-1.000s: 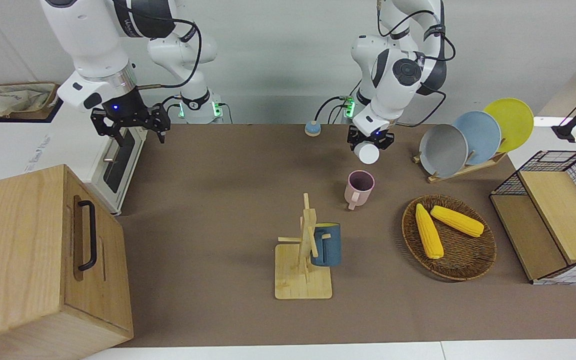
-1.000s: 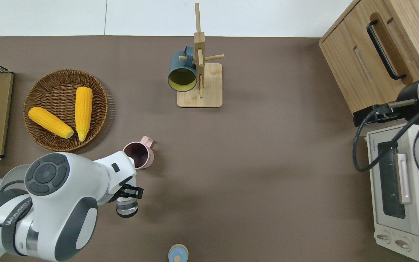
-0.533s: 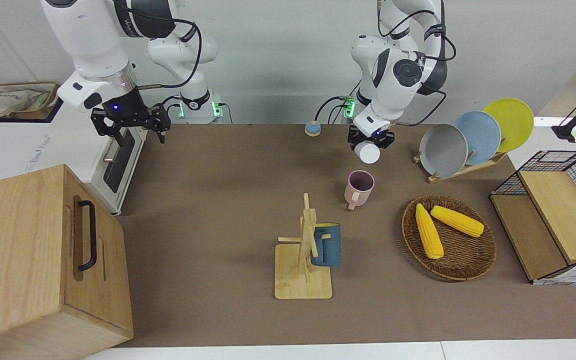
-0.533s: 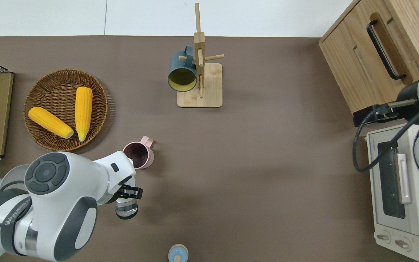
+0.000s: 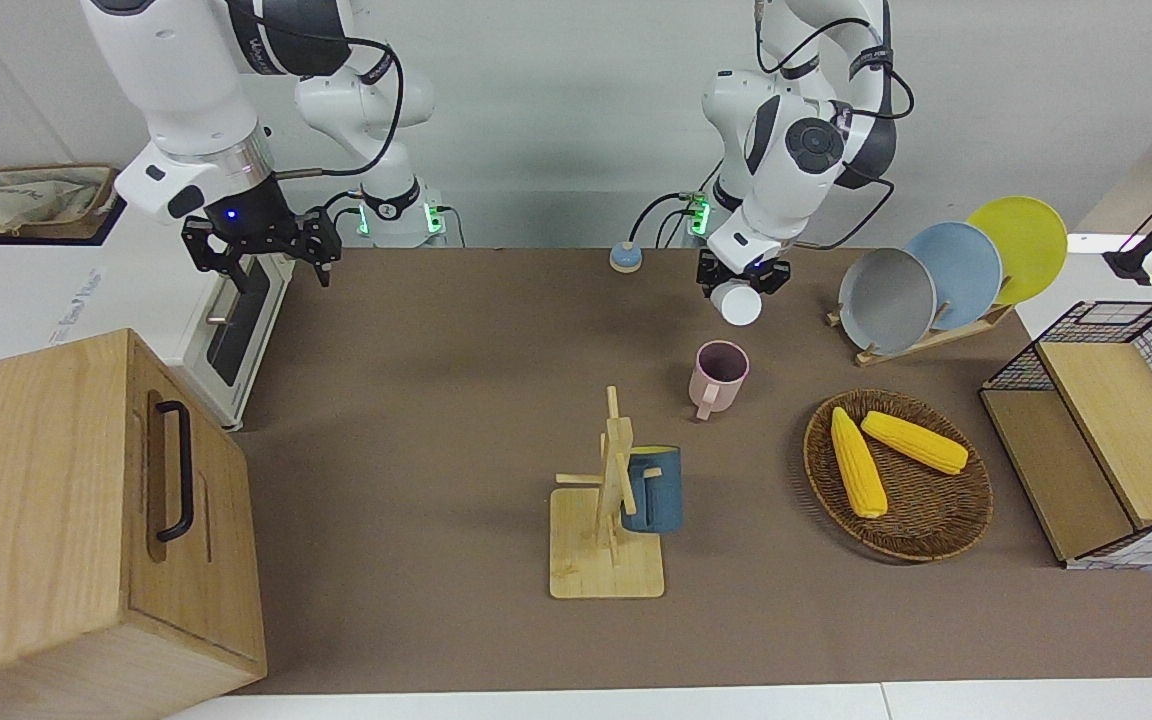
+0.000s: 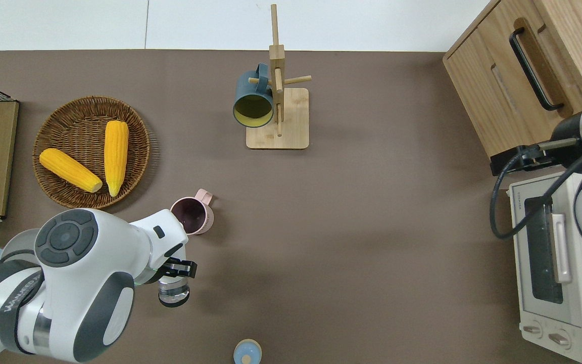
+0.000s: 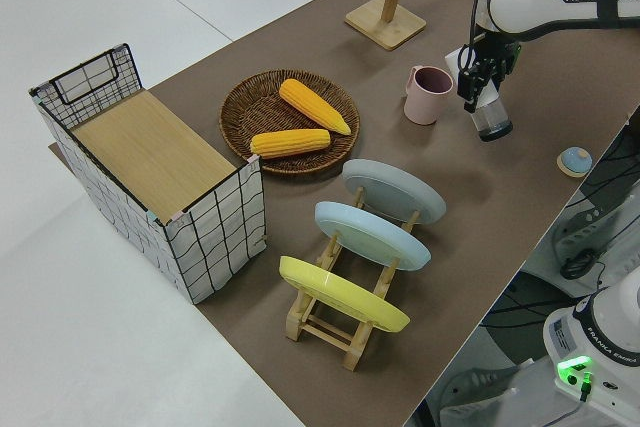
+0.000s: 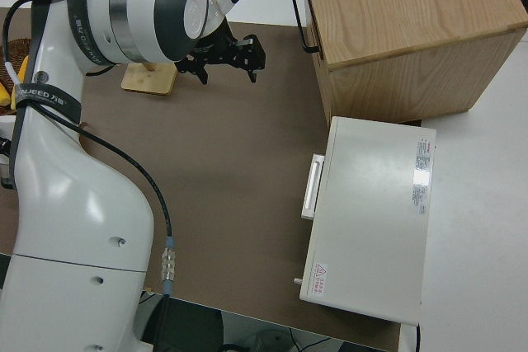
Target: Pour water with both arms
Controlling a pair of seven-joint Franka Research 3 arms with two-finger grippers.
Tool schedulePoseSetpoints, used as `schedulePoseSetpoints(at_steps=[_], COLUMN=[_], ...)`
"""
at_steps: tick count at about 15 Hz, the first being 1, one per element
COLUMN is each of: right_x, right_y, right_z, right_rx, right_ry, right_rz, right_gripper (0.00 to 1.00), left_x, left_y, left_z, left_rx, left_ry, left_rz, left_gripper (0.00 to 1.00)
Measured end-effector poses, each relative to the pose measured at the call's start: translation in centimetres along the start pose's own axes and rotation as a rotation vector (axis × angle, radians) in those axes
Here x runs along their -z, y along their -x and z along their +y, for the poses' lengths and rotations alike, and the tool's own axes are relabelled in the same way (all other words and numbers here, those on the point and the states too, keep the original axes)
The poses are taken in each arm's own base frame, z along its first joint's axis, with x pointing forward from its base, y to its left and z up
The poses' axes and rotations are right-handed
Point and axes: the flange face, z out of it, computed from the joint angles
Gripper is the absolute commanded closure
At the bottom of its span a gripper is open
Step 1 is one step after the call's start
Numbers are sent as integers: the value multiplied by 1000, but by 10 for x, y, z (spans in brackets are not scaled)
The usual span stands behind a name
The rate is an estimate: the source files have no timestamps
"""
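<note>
— Left gripper?
— Clamped on a clear bottle, up in the air over bare brown mat, bottle hanging below the fingers.
— Cap?
— On. Small blue thing lying on the mat, near the gripper's spot, toward the right arm's end and closer to the robots.
— Pink cup?
— Upright on the mat, just farther from the robots than the gripper's spot, handle pointing away from the robots.
— Beside that?
— Basket with two corn cobs, toward the left arm's end. Blue mug hung on a wooden rack, well apart.
— Right gripper?
— Parked, fingers spread apart, holding nothing.
</note>
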Motion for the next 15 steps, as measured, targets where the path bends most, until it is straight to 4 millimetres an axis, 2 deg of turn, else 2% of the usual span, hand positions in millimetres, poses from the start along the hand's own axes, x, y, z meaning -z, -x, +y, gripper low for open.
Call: schedulePoseSetpoints(at_steps=[6, 15], right_x=[0, 0], right_y=[0, 0], right_z=[0, 0], right_rx=[0, 0], right_ry=[0, 0], right_rz=[0, 0], right_gripper=[15, 15], left_x=[3, 11], left_y=[-6, -37], left_z=[2, 7], left_rx=[-2, -6], left_ry=[-3, -8], left_rz=[-43, -182], left_gripper=[1000, 1000])
